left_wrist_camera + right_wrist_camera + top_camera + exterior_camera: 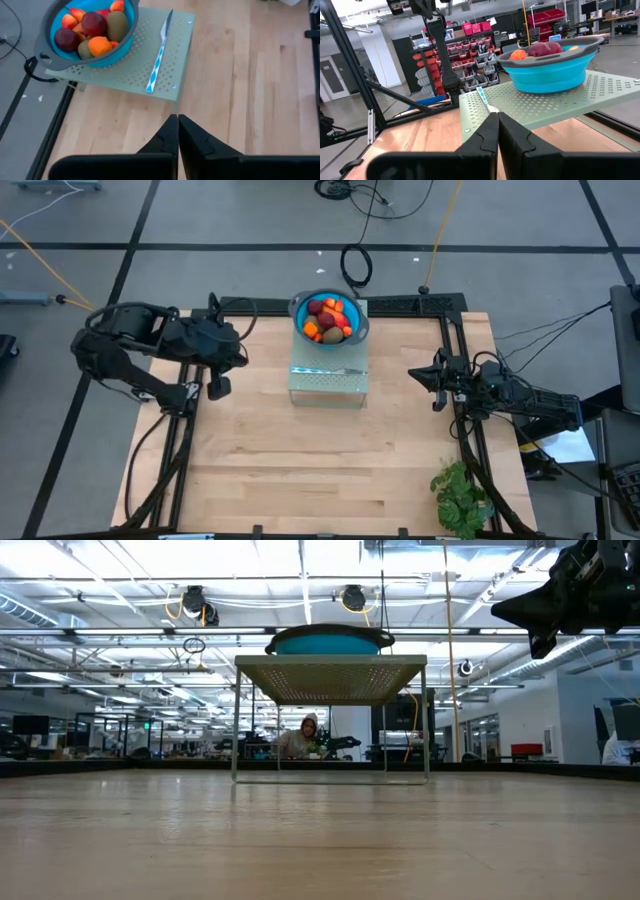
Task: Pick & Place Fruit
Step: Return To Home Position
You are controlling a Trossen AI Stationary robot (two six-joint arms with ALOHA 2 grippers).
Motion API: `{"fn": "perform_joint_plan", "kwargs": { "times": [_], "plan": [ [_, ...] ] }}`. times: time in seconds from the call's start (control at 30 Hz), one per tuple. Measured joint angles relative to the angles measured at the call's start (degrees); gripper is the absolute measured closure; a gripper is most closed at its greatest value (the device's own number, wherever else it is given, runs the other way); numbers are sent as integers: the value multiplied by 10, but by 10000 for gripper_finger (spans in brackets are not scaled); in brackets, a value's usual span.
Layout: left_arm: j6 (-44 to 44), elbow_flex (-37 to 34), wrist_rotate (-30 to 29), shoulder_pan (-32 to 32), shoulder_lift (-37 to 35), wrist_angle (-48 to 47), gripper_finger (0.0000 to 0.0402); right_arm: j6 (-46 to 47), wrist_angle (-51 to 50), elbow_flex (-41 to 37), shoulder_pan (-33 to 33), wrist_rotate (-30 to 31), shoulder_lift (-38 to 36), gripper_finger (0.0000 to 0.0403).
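At the left edge of the counter (300, 470) the left hand (178, 119) is held above the wood, its fingers pressed together with nothing between them. It is aimed toward the shelf (328, 383), from which it is well apart, with only bare wood between. The shelf, pale green and perforated, is raised on thin legs at the middle of the counter's far side. On its far half a blue strainer bowl (298, 310) with a grey rim is set, and the fruit (329, 318) is heaped inside it: dark red balls, orange pieces, an olive-brown oval. A slim knife (338, 370) is laid flat on the shelf's near half, just beside the bowl and not touching it. Beneath the shelf, in the low view, a person (305, 735) is seen far back in the room. At the right edge the right hand (497, 116) is held in the air, fingers likewise closed on nothing, and is pointed at the shelf. A green leafy plant (460, 498) is placed at the near right corner, well apart from the rest
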Motion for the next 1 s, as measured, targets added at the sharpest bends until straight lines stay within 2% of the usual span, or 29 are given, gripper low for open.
{"fn": "perform_joint_plan", "kwargs": {
  "times": [0.2, 0.33, 0.67, 1.0],
  "plan": [
    [-7, 0, 6, -13, -4, 7, 396, 0, 0, 0, 0, 0, 0, 403],
    [1, -28, 8, -32, -9, 56, 399, 0, 0, 0, 0, 0, 0, 403],
    [-38, -239, 28, -45, -81, 194, 400, 0, 0, 0, 0, 0, 0, 403],
    [-50, -399, 34, -45, -187, 329, 398, 0, 0, 0, 0, 0, 0, 403]
  ]
}}
